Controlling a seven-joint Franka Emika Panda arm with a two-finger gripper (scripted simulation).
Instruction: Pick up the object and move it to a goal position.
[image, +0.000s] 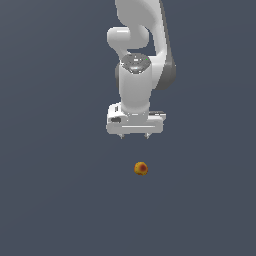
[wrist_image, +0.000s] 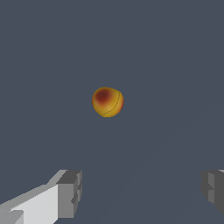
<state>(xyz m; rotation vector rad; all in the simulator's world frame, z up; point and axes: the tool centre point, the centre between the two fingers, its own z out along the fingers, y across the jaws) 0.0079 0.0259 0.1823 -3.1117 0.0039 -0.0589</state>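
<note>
Small round orange-yellow ball with a red patch (image: 141, 168): resting on the flat dark grey-blue bench (image: 55, 200), nearest the exterior camera, in front of the arm and just toward the exterior view's right of the tool's centre line. Not touched by anything.

White two-finger tool (image: 134, 136) with grey pads (wrist_image: 70, 192): farther back, hanging above the bench, pointing straight down. Fingers spread wide apart, nothing between them. In the wrist view, ball (wrist_image: 108, 102) visible ahead of the gap between the fingers, clear of both pads.

White jointed arm (image: 137, 55): farthest back, rising out of frame.

Step in hand, by judgement: approach before pickup; ball not yet grasped.

Next move, by judgement: centre the gap over the ball, descend until the pads flank it, then close. Small round shape likely to roll if nudged by one pad first; goal position not marked in either view.
</note>
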